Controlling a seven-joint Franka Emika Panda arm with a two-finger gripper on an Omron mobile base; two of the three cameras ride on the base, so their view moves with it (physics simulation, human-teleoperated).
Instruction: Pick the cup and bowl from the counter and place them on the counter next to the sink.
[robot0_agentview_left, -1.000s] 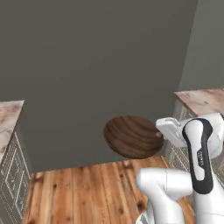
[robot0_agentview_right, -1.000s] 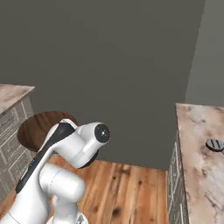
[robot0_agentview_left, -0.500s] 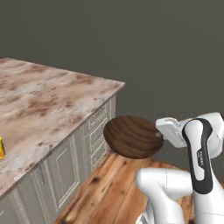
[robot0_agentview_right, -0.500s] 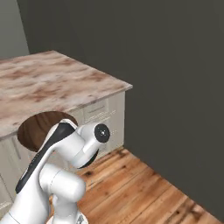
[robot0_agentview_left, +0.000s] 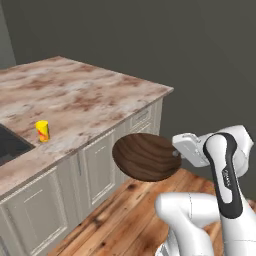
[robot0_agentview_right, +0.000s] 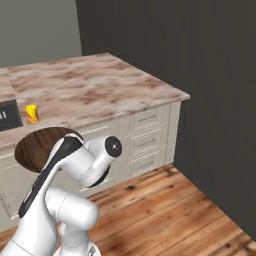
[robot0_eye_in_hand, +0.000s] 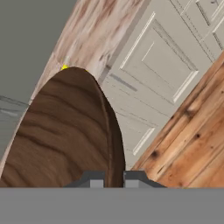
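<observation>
Bowl (robot0_agentview_left: 146, 156) first: I see the dark wood-grain dish up in the air beside the cream cabinet fronts (robot0_agentview_left: 90, 175), above the wooden floor (robot0_agentview_right: 165, 205), its rim pinched edge-on between the gripper (robot0_eye_in_hand: 114, 177) tips. I can spot nothing inside it. The yellow cup (robot0_agentview_left: 42, 131) stands upright on the marble counter (robot0_agentview_left: 85, 97), just beside the sink (robot0_agentview_left: 9, 145) corner, well apart from the bowl; I cannot tell its contents.

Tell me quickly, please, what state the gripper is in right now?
Gripper: shut on the rim of the bowl, carrying it in the air in front of the counter.
</observation>
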